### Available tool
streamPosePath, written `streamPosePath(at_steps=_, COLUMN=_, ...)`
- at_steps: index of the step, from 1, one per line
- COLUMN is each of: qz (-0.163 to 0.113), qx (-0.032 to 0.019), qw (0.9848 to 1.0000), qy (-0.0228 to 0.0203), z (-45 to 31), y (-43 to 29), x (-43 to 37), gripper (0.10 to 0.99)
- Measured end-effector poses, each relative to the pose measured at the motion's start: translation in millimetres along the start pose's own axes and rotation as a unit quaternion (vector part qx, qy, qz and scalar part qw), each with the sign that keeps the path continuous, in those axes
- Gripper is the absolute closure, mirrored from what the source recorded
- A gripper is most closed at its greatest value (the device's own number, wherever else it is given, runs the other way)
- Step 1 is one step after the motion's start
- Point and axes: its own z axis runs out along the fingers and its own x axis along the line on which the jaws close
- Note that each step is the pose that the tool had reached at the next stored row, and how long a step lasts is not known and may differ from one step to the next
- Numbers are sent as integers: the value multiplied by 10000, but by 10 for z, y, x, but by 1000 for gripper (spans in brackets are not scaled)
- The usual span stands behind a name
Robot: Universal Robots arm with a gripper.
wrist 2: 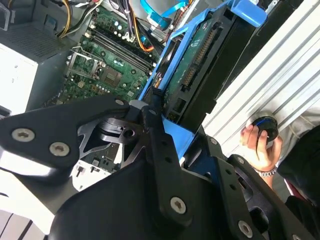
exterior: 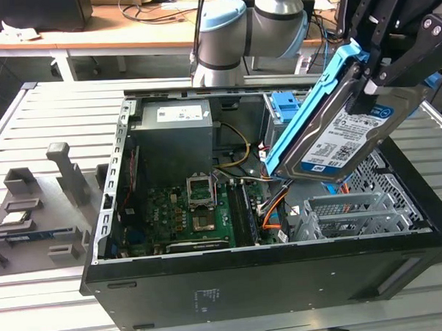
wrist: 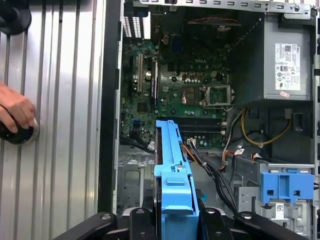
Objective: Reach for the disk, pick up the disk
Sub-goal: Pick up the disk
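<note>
A flat rectangular silver-metal hard disk with a blue-and-white label and bright blue plastic side rail (exterior: 336, 124) hangs tilted above the open black computer case (exterior: 284, 273), at the exterior view's right. The black gripper (exterior: 375, 74) pinches its upper end, so its long axis slopes down from the claw toward the green motherboard (exterior: 194, 218).

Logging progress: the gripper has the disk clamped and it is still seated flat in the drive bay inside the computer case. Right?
Not quite. The gripper is shut on the disk, but the exterior view shows the disk tilted in the air above the open computer case, not seated flat in a bay.
</note>
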Motion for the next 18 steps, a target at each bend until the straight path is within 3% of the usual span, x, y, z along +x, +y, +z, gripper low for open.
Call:
streamPosePath(at_steps=3, qz=4, qx=-5, qw=10000, qy=1, z=11, y=-75, x=2, gripper=718)
streamPosePath(at_steps=6, qz=14, qx=-9, qw=10000, qy=0, z=30, y=-196, x=8, gripper=718)
streamPosePath(at_steps=7, qz=22, qx=-10, qw=10000, qy=22, z=36, y=-244, x=11, gripper=718)
streamPosePath(at_steps=9, qz=48, qx=-12, qw=9999, qy=123, z=39, y=-258, x=13, gripper=718)
streamPosePath(at_steps=10, qz=78, qx=-12, qw=9999, qy=139, z=58, y=-265, x=16, gripper=718)
streamPosePath(at_steps=14, qz=130, qx=-12, qw=9998, qy=137, z=120, y=-362, x=24, gripper=718)
streamPosePath(at_steps=17, qz=135, qx=-13, qw=9998, qy=138, z=129, y=-491, x=28, gripper=718)
streamPosePath(at_steps=18, qz=141, qx=-14, qw=9998, qy=140, z=135, y=-591, x=31, gripper=718)
